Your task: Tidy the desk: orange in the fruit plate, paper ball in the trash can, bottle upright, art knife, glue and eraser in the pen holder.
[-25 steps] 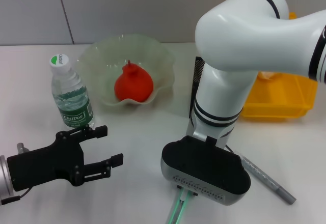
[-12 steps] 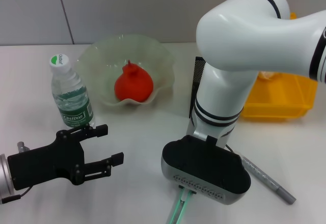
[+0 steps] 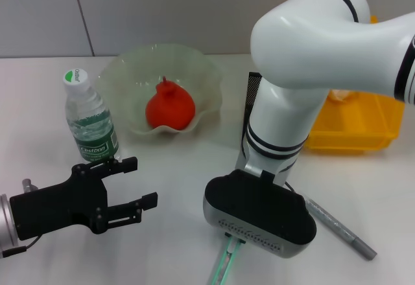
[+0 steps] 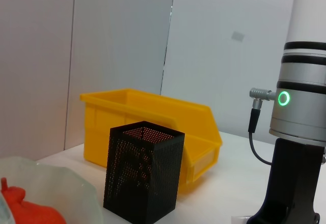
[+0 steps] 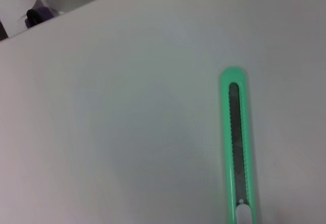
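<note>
Art knife [image 3: 222,267] lay flat on the white worktop [image 3: 175,168], at the near edge, directly under the right gripper [image 3: 259,217]. Right wrist view showed it [image 5: 237,147] full length against bare worktop. Right gripper hung low over the knife; its jaws had closed on the knife.

Glue [image 3: 338,228] lay on the worktop just right of the knife, tilted, partly behind the right gripper.

Pen holder [image 3: 251,100] stood upright beyond the knife, mostly hidden by the right arm; left wrist view showed it [image 4: 142,170] clearly, with the trash can [image 4: 153,127] right behind it. In head view the trash can [image 3: 353,126] sat to the far right of the knife.

Orange [image 3: 170,106] was in the fruit plate [image 3: 126,78], far-left of the knife. Bottle [image 3: 91,123] stood upright, cap on, just left of the plate.

Left gripper [image 3: 133,184] hovered left of the knife, just in front of the bottle, jaws spread apart and empty.

Eraser and paper ball: couldn't make them out.
</note>
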### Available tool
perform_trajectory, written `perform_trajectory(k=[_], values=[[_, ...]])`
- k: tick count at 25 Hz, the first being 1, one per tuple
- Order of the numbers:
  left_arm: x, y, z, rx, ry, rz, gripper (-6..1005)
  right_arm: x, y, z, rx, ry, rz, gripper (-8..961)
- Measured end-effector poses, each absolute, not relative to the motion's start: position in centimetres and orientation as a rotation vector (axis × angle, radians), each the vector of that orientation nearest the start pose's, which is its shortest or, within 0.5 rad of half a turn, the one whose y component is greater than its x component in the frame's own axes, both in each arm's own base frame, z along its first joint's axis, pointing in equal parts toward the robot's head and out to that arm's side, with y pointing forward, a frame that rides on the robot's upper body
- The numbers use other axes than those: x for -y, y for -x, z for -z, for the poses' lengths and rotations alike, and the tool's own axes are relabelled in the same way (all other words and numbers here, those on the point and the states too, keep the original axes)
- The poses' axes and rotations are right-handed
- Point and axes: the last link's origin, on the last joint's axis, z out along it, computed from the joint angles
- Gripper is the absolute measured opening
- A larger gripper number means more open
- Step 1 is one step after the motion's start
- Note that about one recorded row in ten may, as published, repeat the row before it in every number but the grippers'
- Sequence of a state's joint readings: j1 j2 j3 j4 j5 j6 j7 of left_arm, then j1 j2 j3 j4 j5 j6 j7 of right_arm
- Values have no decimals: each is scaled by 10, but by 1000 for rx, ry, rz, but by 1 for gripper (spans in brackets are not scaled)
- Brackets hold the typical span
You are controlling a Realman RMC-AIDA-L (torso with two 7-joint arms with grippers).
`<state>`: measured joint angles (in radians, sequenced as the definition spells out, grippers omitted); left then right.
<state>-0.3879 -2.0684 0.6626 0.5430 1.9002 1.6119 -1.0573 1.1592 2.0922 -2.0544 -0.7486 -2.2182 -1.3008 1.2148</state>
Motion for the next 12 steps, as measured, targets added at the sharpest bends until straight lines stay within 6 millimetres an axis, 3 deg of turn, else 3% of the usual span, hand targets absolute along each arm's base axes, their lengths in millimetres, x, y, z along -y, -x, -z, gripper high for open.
perform_trajectory(k=[5,12], values=[[-283,301,3,468,2626,797,813,-341,-97,131,1769,2891,905,182],[-283,303,-2,473,2609,793,813,-341,-92,108,1600,2981,753,182]])
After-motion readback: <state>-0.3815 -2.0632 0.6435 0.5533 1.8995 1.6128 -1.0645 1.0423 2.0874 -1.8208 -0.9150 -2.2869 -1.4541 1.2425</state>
